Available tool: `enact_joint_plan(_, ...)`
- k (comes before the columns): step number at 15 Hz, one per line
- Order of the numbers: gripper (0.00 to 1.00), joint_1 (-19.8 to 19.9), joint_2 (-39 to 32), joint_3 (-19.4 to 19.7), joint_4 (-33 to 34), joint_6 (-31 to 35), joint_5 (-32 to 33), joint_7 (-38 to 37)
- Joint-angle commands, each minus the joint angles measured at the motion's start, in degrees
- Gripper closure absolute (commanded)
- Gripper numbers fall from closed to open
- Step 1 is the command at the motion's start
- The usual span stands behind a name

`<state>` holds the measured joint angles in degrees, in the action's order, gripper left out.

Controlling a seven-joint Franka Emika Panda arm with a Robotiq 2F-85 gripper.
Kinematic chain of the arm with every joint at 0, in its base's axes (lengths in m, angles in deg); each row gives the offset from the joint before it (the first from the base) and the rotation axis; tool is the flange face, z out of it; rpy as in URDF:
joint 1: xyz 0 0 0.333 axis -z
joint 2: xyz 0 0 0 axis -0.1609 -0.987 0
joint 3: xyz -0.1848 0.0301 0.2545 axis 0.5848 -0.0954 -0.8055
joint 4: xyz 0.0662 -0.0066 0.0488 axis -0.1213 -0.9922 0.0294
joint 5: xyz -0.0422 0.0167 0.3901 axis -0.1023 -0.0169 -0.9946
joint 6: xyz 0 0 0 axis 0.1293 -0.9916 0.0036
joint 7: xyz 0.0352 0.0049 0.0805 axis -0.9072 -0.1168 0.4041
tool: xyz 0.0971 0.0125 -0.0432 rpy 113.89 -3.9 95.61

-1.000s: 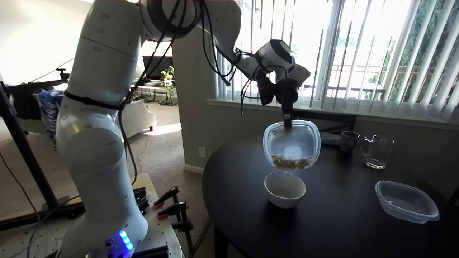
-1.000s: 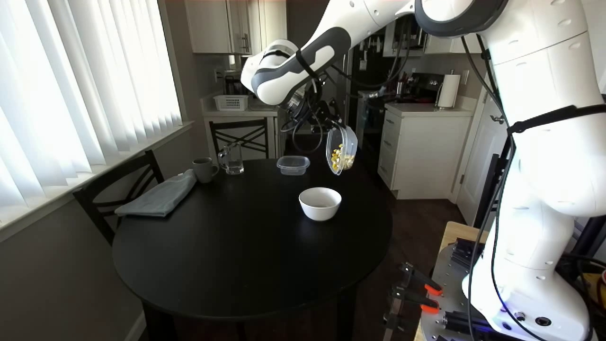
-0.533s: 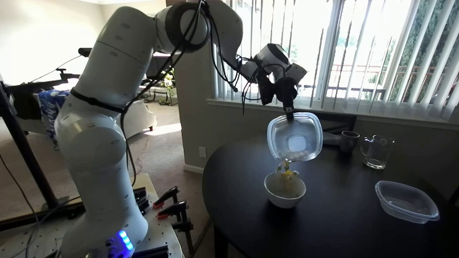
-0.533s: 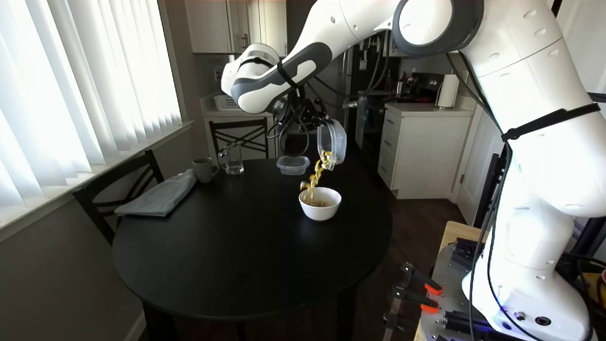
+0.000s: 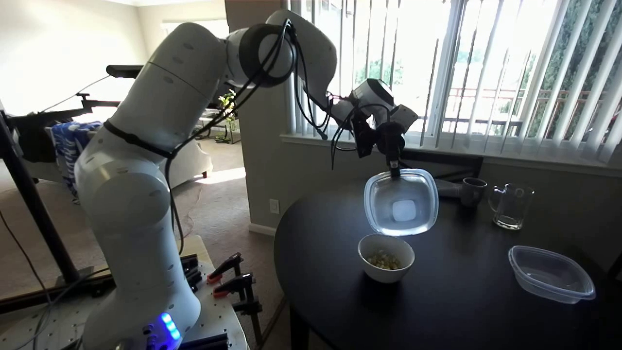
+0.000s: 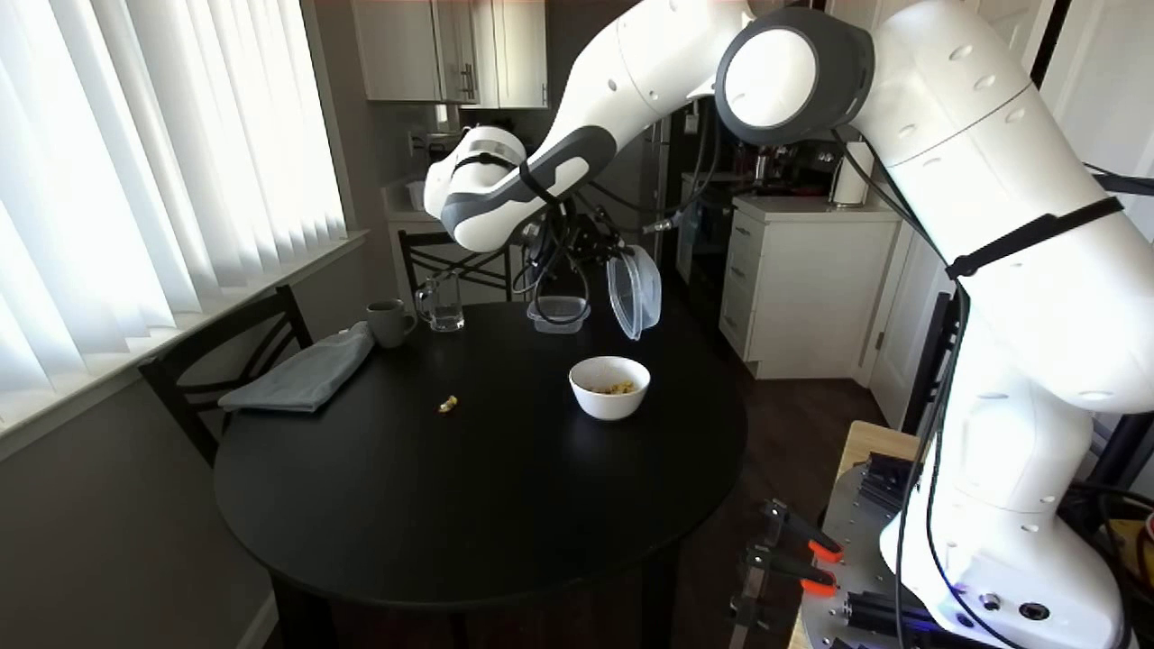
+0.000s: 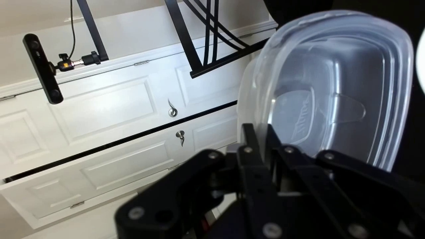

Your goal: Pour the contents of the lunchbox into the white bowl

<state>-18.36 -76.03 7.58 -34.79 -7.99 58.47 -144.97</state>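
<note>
Tool (image 7: 259, 134) grips the lunchbox (image 7: 335, 83) by its rim; lettering (image 7: 302, 117) on the plastic is illegible.

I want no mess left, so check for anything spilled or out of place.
One spill shows, in an exterior view: a yellowish morsel lies on the table, between the bowl and the cloth. Similar food sits inside the bowl, so the morsel looks stray.
</note>
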Motion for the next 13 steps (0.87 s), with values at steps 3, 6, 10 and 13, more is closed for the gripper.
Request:
enact_joint_plan(3,0.96,0.7,-0.9,0.5,0.7,-0.7,0.9,1.9)
enact_joint_plan(6,0.96,0.8,-0.7,0.7,0.9,-0.7,0.5,1.3)
enact_joint_plan(10,0.79,0.7,-1.0,0.6,0.8,-0.2,0.1,0.0)
enact_joint_plan(13,0.67,0.8,-1.0,0.6,0.9,-0.2,0.1,0.0)
